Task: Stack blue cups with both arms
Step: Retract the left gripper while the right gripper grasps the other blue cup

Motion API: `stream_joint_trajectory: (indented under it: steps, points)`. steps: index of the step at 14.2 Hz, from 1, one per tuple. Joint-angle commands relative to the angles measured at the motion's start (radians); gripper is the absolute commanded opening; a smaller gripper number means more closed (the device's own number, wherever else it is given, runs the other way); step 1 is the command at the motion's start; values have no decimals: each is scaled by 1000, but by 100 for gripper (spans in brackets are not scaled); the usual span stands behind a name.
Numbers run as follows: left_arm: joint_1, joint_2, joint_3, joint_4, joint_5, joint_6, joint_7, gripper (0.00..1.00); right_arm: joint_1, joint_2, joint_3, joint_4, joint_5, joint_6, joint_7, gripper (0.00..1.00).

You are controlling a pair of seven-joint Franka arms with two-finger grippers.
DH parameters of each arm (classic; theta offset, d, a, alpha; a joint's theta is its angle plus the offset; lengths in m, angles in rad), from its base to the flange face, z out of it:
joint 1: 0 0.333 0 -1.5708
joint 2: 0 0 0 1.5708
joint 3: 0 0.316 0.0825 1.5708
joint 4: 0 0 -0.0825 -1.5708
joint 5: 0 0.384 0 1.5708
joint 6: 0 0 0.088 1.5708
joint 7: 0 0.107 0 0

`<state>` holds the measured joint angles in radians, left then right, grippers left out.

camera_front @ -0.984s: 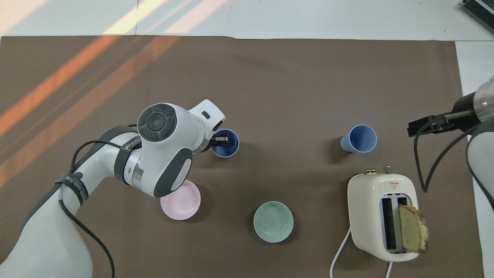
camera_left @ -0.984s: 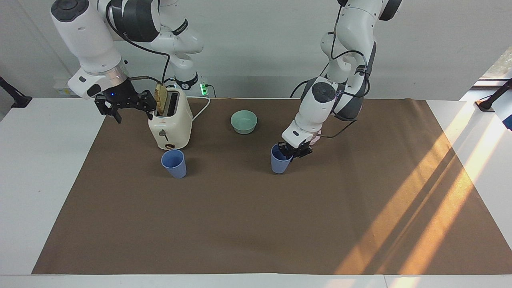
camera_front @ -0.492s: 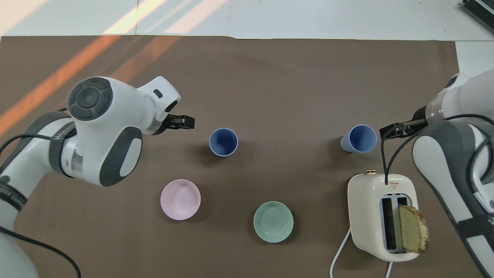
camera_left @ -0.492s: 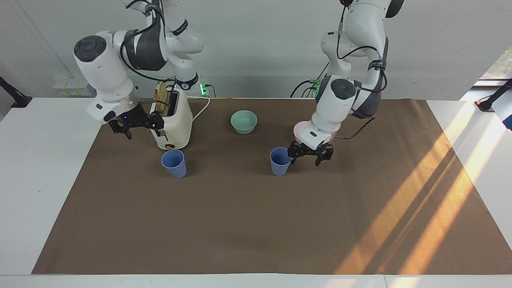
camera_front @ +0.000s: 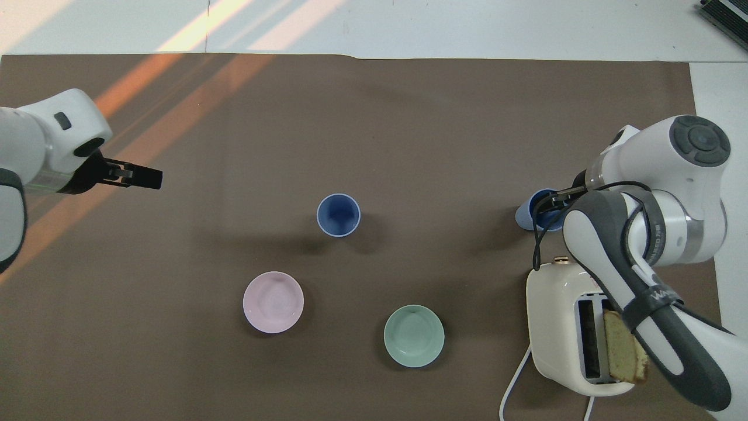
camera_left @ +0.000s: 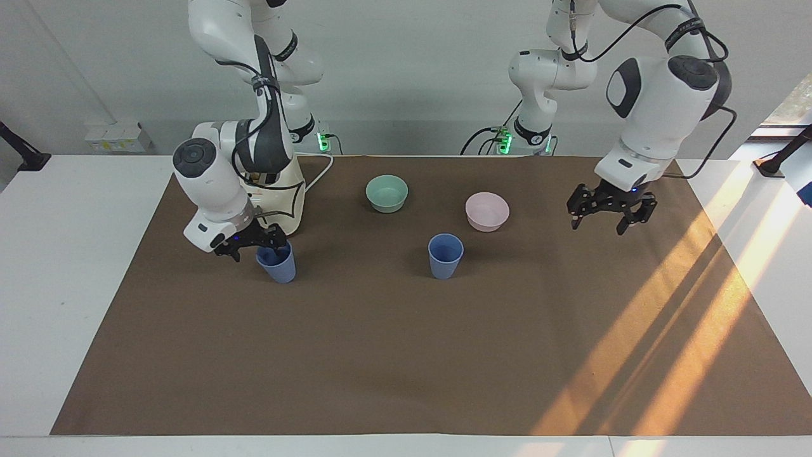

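Observation:
Two blue cups stand upright on the brown mat. One cup (camera_left: 445,256) (camera_front: 338,215) stands alone near the middle, with no gripper at it. The other cup (camera_left: 276,263) (camera_front: 530,215) stands just farther from the robots than the toaster, toward the right arm's end. My right gripper (camera_left: 255,251) (camera_front: 553,201) is low at this cup's rim, open, with one finger over the cup's mouth and the other outside it. My left gripper (camera_left: 603,219) (camera_front: 139,177) is open and empty, raised over bare mat toward the left arm's end.
A cream toaster (camera_left: 283,203) (camera_front: 555,327) with a slice of bread stands close beside the right arm's wrist. A teal bowl (camera_left: 387,193) (camera_front: 414,335) and a pink bowl (camera_left: 487,211) (camera_front: 273,302) sit nearer to the robots than the middle cup.
My left gripper let go of the middle cup and swung away toward the left arm's end. My right gripper came down from beside the toaster to the other cup's rim.

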<state>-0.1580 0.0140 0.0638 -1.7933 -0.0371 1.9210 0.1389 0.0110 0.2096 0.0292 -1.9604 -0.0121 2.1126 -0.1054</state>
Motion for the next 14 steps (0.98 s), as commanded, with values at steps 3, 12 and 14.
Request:
stream_joint_trajectory:
  steps: [3,12,14]
  points:
    - [-9,34,69,167,14,-172,37,100,-11,5,1,-15,18,24,-3,91]
    - [-64,15,188,170,3,-201,82,100,4,7,9,44,27,-37,7,0]
    - [-37,17,148,172,3,-211,55,100,7,7,18,148,101,-156,39,0]
